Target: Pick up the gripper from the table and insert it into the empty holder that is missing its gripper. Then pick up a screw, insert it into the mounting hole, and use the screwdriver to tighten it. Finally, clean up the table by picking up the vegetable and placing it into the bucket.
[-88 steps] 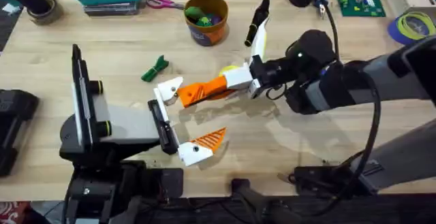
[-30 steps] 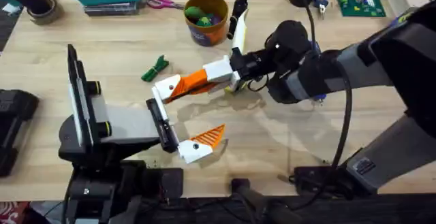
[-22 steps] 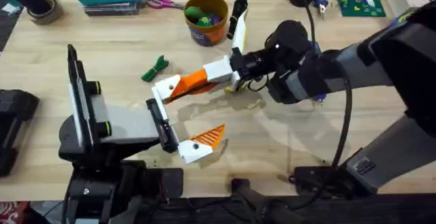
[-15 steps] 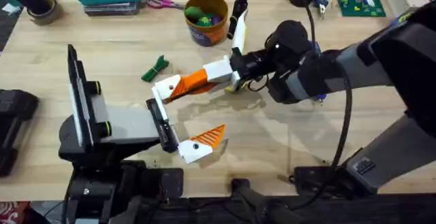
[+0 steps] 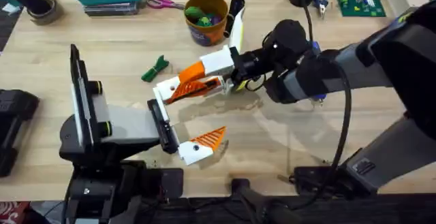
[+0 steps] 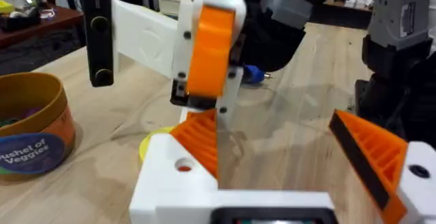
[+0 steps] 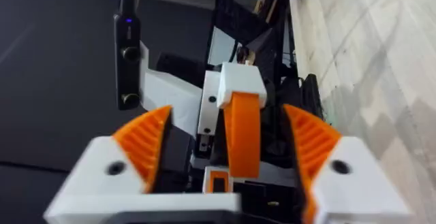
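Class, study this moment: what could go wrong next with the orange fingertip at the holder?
With no screw seen, the gripper may slip from the holder when the open right gripper astride it backs off. The vegetable lies close by and might be knocked.

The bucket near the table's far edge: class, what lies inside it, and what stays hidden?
Inside the bucket lie round toy pieces, green and purple, against its tan-orange inner wall. Whatever lies beneath them, and the bucket's floor, is covered. The slim green vegetable lies outside on the table.
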